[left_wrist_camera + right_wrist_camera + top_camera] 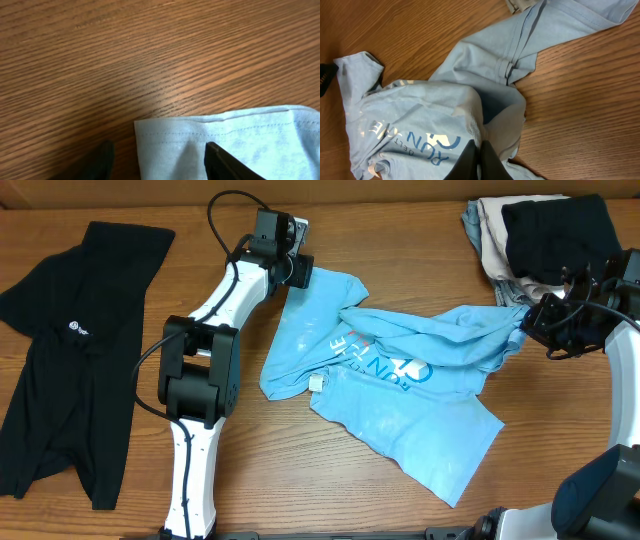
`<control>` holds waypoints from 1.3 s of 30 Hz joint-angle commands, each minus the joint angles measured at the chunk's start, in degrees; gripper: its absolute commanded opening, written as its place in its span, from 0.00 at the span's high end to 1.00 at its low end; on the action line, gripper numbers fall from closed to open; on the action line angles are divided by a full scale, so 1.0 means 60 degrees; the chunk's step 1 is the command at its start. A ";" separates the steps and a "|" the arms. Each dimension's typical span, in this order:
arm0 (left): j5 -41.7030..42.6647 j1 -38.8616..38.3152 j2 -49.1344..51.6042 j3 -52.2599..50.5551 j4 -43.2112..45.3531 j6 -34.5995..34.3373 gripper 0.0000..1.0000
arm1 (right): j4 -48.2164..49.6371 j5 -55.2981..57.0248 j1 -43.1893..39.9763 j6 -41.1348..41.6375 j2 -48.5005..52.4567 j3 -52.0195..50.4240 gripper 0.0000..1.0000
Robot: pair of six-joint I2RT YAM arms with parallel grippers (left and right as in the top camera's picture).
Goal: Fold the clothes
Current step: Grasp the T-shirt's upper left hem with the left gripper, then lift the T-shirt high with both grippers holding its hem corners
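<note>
We see the shirt lying crumpled across the middle of the desk, its lettering partly up. At 3 o'clock the right gripper is pressed together on a bunched end of the shirt, and the cloth runs in a drawn ridge from the centre toward it. We judge that end is held as an anchor so the rest can be spread flat. At 11 o'clock the left gripper is spread and straddles a hemmed corner lying flat. One finger is over the cloth and the other over bare wood, nothing pinched. We think it is placed to take that corner.

We cannot tell whether the right gripper holds a sleeve or the hem. The print is folded over and reads only in part. A black garment lies at 9 o'clock. A pile of clothes at 1 o'clock lies within the frame.
</note>
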 commanded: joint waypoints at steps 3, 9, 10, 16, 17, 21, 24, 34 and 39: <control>-0.0069 -0.0127 0.0466 0.0229 -0.0280 0.0576 0.48 | 0.0022 0.0076 -0.0004 -0.0029 -0.0237 -0.0015 0.96; -0.0095 -0.0251 0.0586 0.0229 -0.0419 0.0667 0.57 | 0.0022 0.0076 -0.0004 -0.0025 -0.0237 -0.0015 0.96; -0.0098 -0.0266 0.0586 0.0229 -0.0397 0.0667 0.59 | 0.0022 0.0076 -0.0004 -0.0029 -0.0237 -0.0015 0.96; -0.0299 -0.0401 0.0627 0.0229 -0.0382 0.0736 0.72 | 0.0026 0.0076 -0.0004 -0.0029 -0.0237 -0.0015 0.96; -0.0466 -0.0419 0.0637 0.0229 -0.0390 0.0732 0.74 | 0.0026 0.0080 -0.0004 -0.0029 -0.0237 -0.0015 0.96; -0.1089 -0.0437 0.0634 0.0233 -0.0419 0.0608 0.94 | 0.0047 0.0080 -0.0004 -0.0029 -0.0237 -0.0015 0.96; -0.1603 -0.0321 0.0459 0.0419 -0.0656 -0.0251 0.96 | 0.0171 0.0080 -0.0004 -0.0029 -0.0237 -0.0015 0.96; -0.1603 0.0929 -0.1228 0.4350 -0.4503 -0.0805 0.96 | 0.0361 0.0073 -0.0004 -0.0025 -0.0240 0.1060 0.96; -0.1599 0.1727 -0.2459 0.6313 -0.5927 -0.0805 0.96 | -0.0328 0.0073 -0.0004 -0.0025 -0.0240 0.2743 0.96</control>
